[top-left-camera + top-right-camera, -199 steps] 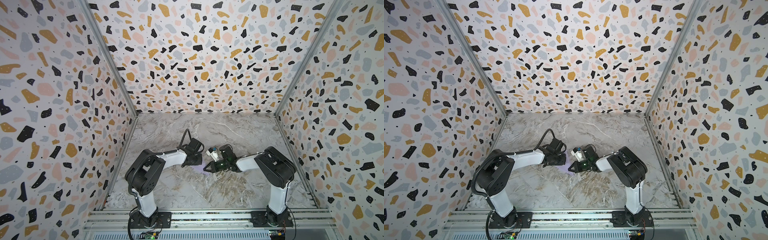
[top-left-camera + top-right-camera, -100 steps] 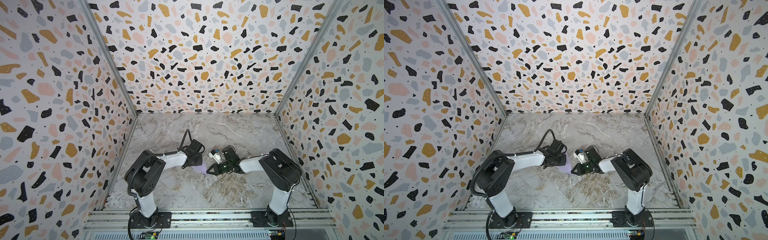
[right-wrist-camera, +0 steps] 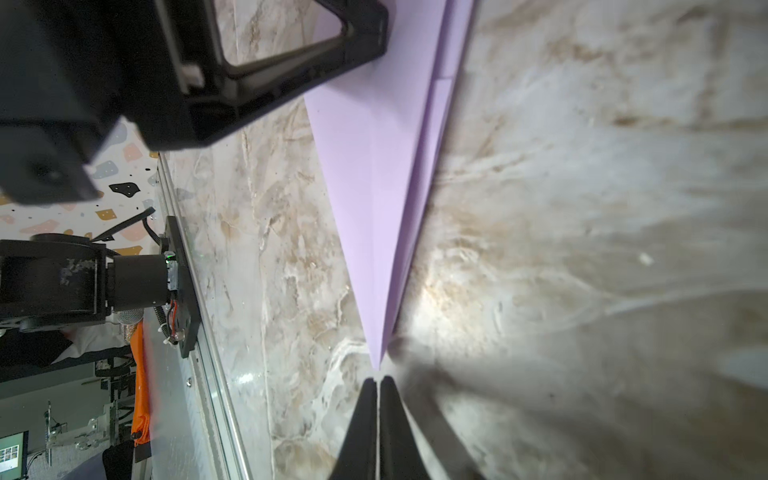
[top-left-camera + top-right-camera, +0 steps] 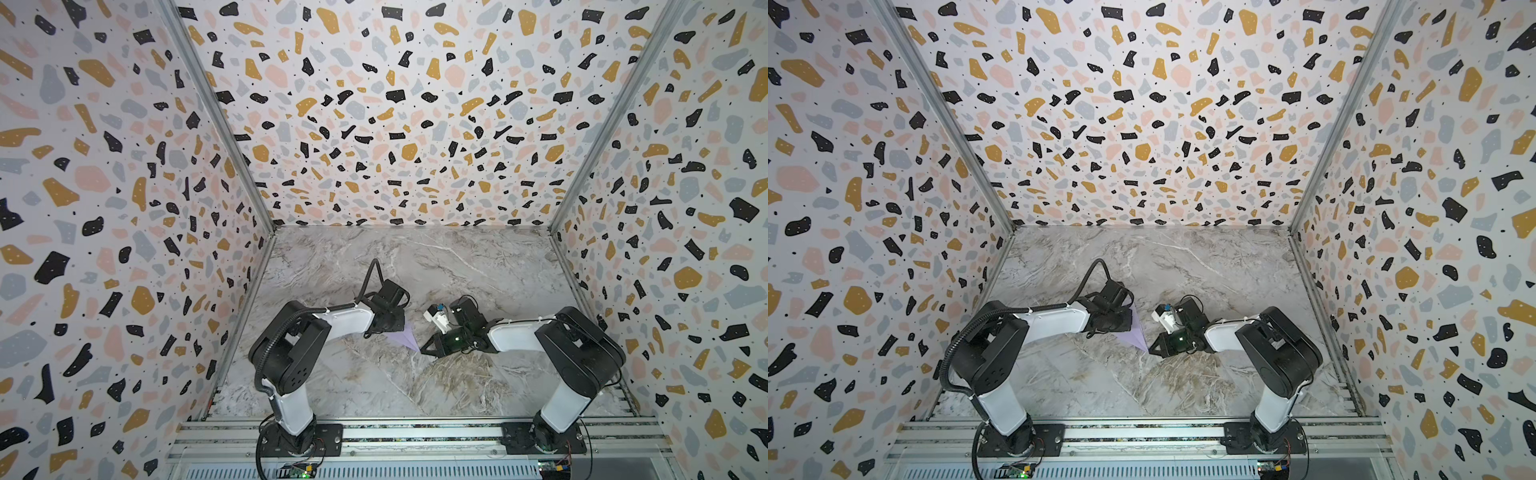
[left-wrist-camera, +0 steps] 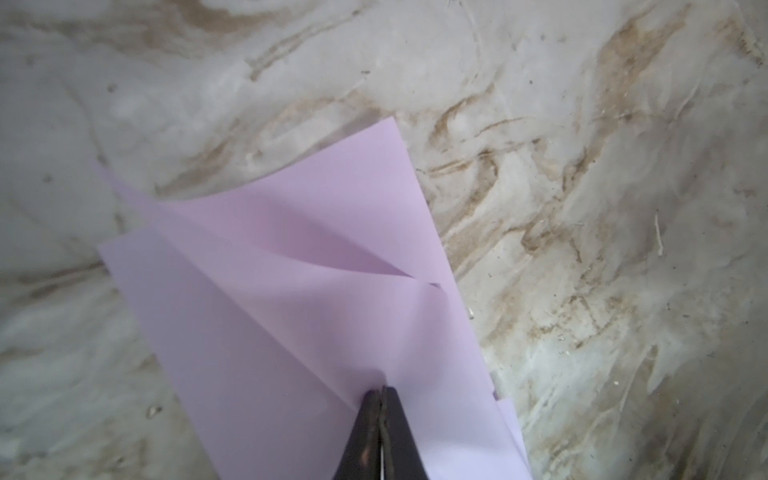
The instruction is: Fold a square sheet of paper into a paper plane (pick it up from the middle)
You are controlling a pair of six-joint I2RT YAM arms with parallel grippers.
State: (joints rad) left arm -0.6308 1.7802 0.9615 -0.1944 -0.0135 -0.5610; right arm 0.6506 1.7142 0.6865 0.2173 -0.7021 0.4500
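Both top views look steeply down from above the front rail (image 4: 415, 433) onto the whole marble tabletop (image 4: 457, 257); each wrist view sits close, low over it; all four share the paper plane (image 5: 291, 311)

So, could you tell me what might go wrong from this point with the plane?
1. The right gripper is shut, with its tips just off the nose of the plane; nudging forward could crumple that point.
2. The left gripper seems to pinch only a small ridge of the paper, so a pull might tear it or let it slip.
3. One flap bows up in the left wrist view, so the folds may spring open.
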